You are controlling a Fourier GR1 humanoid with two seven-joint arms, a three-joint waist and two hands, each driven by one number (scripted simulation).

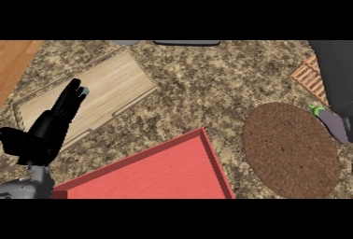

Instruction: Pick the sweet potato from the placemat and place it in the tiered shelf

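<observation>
Head view. Left robot hand [43,135] at the view's left, black, coming up off a grey forearm [27,189] at the lower left corner. Fingers [69,95] straight and pressed together, pointing up and a bit right; thumb sticks out to the left. Holds nothing. Fingertips show over about the middle of the tiered shelf [110,79], a light wood panel with a thin frame, seen from above and lying at a slant. Cannot tell if the tips touch it.

Red tray [165,172] just right of and below this robot hand; its raised rim runs up to a corner near mid-view and its lower part is cut off. Speckled brown stone surface [207,84] carries everything.

Round brown woven placemat [289,149] well apart to the right of the robot hand, past the tray. Only vegetable in view is a purple vegetable [332,125] with a green stem end. It looks more like an eggplant than a sweet potato. It lies at the placemat's upper right rim, overlapping the edge, nearly at the view's right border, about as far from the robot hand as anything here.

Above it, an orange slatted thing [309,77], partly covered by a dark shape [338,70] at the right edge; cannot tell what that is. Wood strip [14,60] above the robot hand, top left.
</observation>
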